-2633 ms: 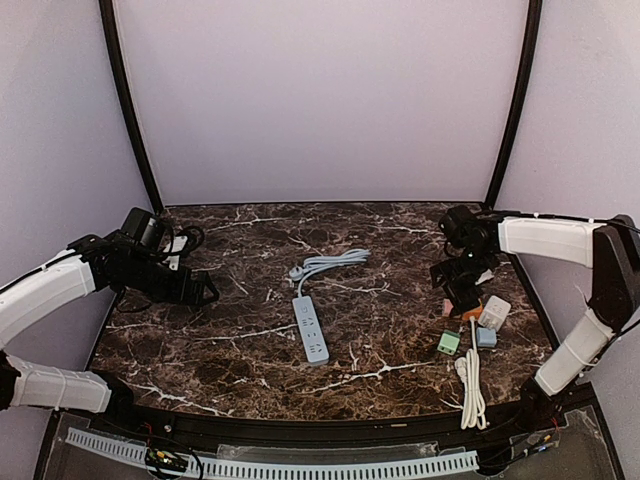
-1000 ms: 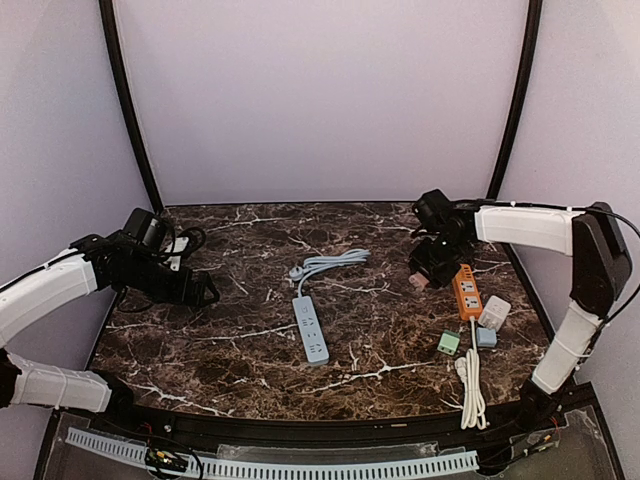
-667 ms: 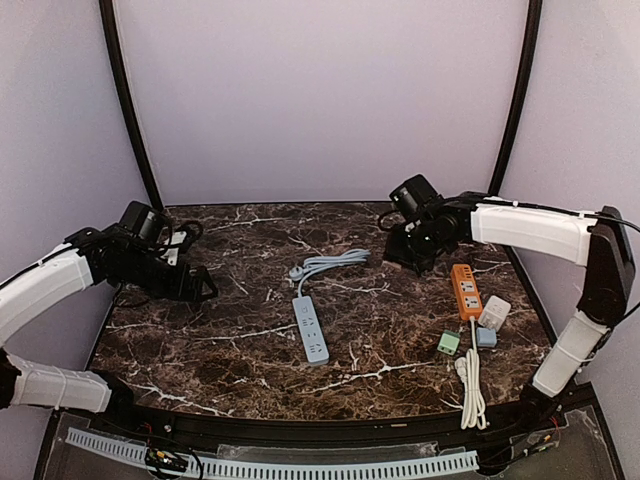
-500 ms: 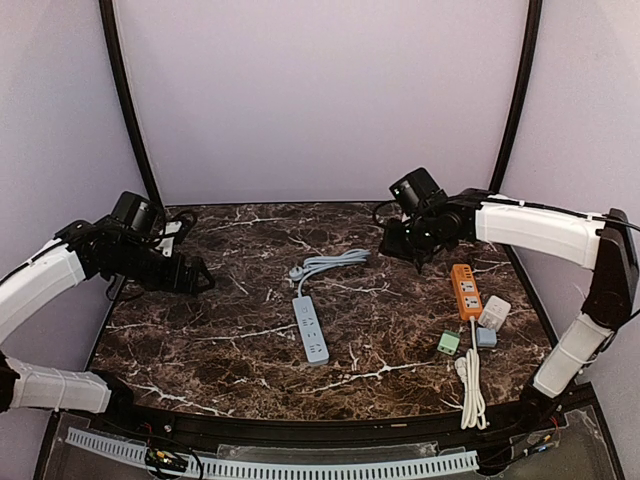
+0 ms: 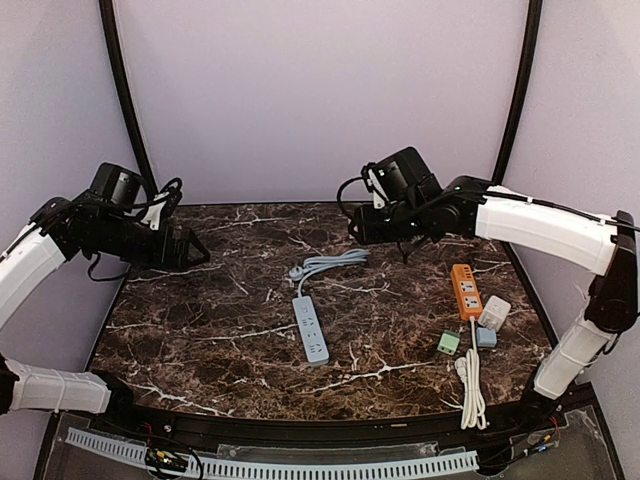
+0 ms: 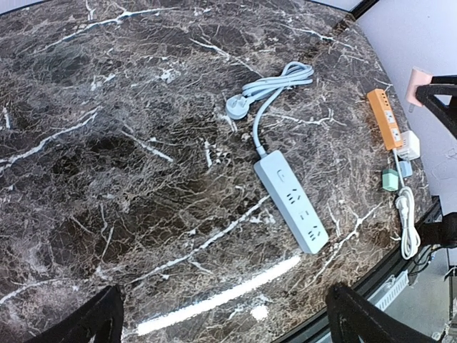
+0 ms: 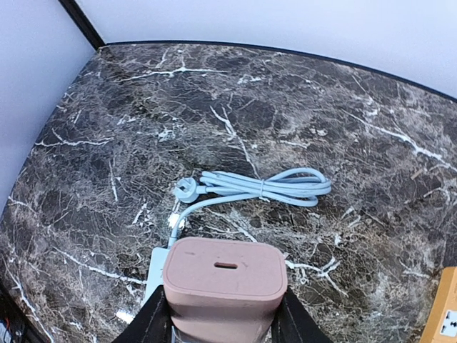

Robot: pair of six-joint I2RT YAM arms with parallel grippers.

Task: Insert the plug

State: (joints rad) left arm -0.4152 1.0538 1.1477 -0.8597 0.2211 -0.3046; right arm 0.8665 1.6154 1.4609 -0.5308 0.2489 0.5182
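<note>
A pink plug [image 7: 226,275], a blocky adapter with a slot in its face, sits between the fingers of my right gripper [image 7: 224,321], which is shut on it. In the top view that gripper [image 5: 365,225] hangs above the back middle of the table. Below it lies a light blue power strip [image 5: 311,329], partly hidden behind the plug in the right wrist view. Its coiled cord [image 5: 330,262] runs toward the back. My left gripper [image 5: 195,250] is open and empty, raised over the table's left edge. The left wrist view looks down on the strip [image 6: 293,204].
An orange power strip [image 5: 466,290] lies at the right. Near it are a white adapter [image 5: 494,312], a green adapter [image 5: 449,343], a small pale blue one [image 5: 486,337] and a bundled white cable [image 5: 471,385]. Walls and black posts close in the table.
My right gripper has lifted the pink plug from beside the orange strip and carried it left toward the back middle. My left arm has risen.
</note>
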